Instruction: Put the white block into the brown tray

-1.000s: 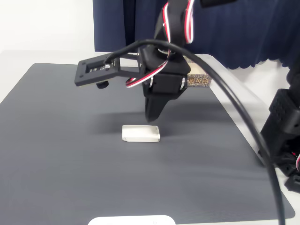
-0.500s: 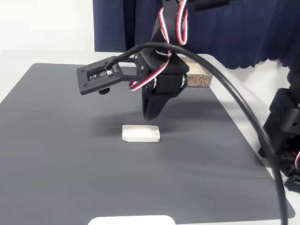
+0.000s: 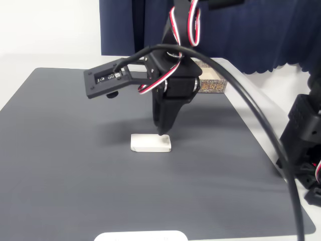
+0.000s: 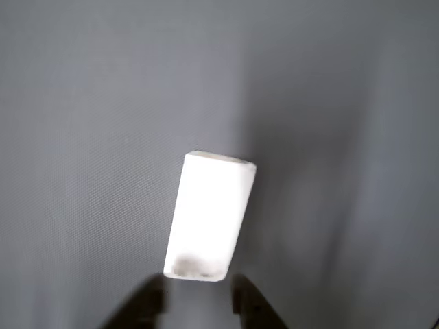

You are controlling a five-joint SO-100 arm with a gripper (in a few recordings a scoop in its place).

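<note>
Claw (image 3: pixel 161 131) pointing straight down, tips parted just above white block (image 3: pixel 150 142)

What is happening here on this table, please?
A black robot arm's gripper points down at a small flat white block lying on a dark grey mat. In the wrist view the two fingertips are slightly apart at the block's near end, not gripping it. The brown patterned cardboard tray waits behind the arm at the mat's far edge.

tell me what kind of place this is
Probably a lab or workshop bench for robot trials: a dark grey mat covers a white table, with a navy curtain behind.
</note>
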